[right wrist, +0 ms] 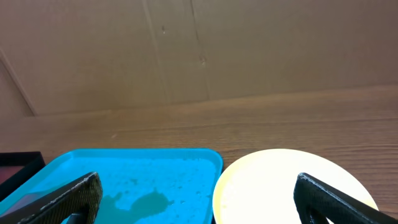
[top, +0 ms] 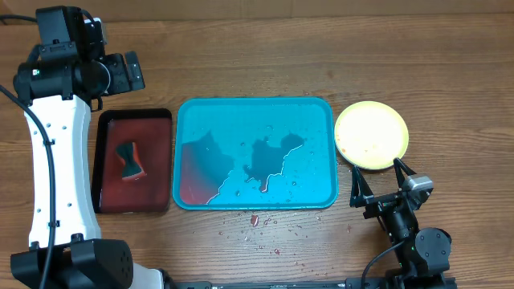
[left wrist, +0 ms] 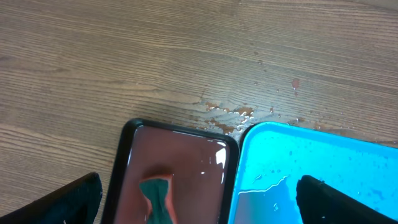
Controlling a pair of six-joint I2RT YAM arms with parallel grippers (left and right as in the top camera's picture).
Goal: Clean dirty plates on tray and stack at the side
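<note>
The turquoise tray [top: 255,102] lies mid-table and holds only puddles of water, reddish at its front left. It also shows in the left wrist view [left wrist: 323,155] and the right wrist view [right wrist: 149,165]. Right of it sits the cream-yellow plate [top: 369,132]. No light blue plate is visible. The cream plate also shows in the right wrist view [right wrist: 280,183]. My right gripper [top: 379,181] [right wrist: 196,202] is open and empty, just in front of the cream plate. My left gripper [top: 132,72] [left wrist: 199,205] is open and empty, behind the dark red tray.
A black-rimmed dark red tray [top: 108,172] [left wrist: 186,155] lies left of the turquoise tray, with reddish water and a green-and-red sponge [top: 130,160] [left wrist: 155,196] in it. Red drops [top: 255,219] dot the table in front of the turquoise tray. Wet spots [left wrist: 230,115] lie behind the trays.
</note>
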